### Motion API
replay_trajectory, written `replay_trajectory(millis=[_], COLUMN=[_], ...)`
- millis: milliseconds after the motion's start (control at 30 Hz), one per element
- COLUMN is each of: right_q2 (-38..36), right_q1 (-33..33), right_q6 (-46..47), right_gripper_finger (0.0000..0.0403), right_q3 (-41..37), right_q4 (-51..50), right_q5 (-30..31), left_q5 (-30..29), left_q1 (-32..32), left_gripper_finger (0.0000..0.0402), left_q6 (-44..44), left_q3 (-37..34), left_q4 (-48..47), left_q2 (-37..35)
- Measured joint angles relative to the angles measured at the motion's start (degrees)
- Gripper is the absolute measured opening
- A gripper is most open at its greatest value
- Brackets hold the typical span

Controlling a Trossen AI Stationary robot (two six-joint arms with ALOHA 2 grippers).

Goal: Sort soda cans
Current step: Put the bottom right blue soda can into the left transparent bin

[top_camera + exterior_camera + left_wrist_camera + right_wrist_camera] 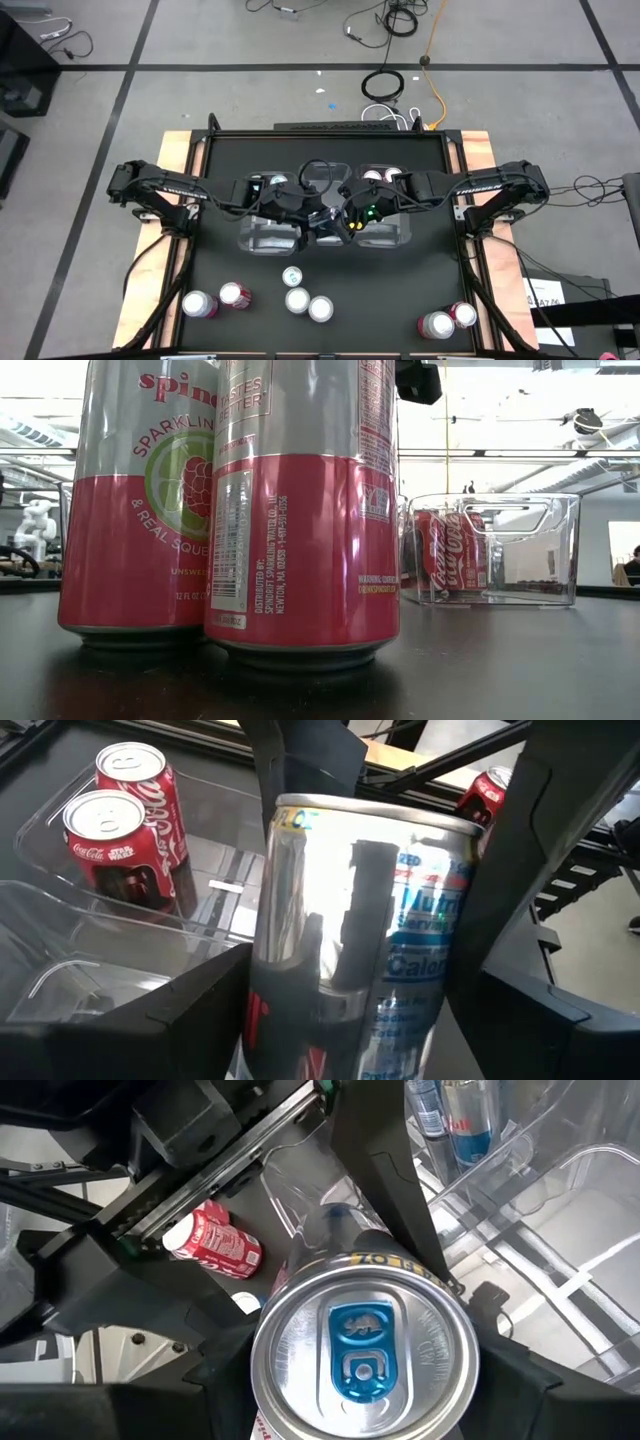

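Both arms meet over the table's middle, above the clear bins. A silver can with blue print (365, 940) is tilted between the fingers of my left gripper (365, 1020). The right wrist view shows the same can's top with a blue tab (365, 1345) between the fingers of my right gripper (365, 1380). The arms partly hide the can in the high view, where my left gripper (322, 215) and right gripper (350, 220) almost touch. Two red cola cans (110, 840) stand in one bin, and blue-and-silver cans (460, 1120) stand in another. Several loose cans (297, 300) sit near the front edge. My left gripper pinches the silver-and-blue can by its side wall (270, 980), one finger on each side, coming at it on a downward slant. The can is tilted in the hold. My right gripper comes from above at a slant, with its fingers along opposite sides of the can below the rim (265, 1370). The can's top faces its camera. What the can's base rests on does not show.
Three clear bins (262, 236) (392, 238) lie under the arms, and red cans (375, 178) stand at the far right. Two pink sparkling-water cans (300, 510) stand close to the low camera, with a bin of cola cans (450, 550) behind. More cans sit front left (200, 303) and front right (437, 325).
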Motion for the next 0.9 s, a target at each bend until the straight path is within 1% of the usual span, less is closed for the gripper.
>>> replay_trajectory(millis=[167,267,900], right_q2=[0.0,0.0,0.0], right_q1=[0.0,0.02,0.0], right_q6=[0.0,-0.02,-0.93], right_gripper_finger=[0.0251,0.0251,0.0252], right_q3=[0.0,0.0,0.0], right_q4=[0.05,0.07,0.0], right_q5=[-0.17,-0.25,-0.09], left_q5=[0.0,0.0,-0.02], left_q1=[0.0,0.0,0.0], left_gripper_finger=[0.0289,0.0277,0.0272], left_q6=[0.07,0.14,0.11], left_q3=[0.0,0.0,0.0], left_q4=[-0.11,-0.13,-0.04], left_q2=[0.0,0.0,0.0])
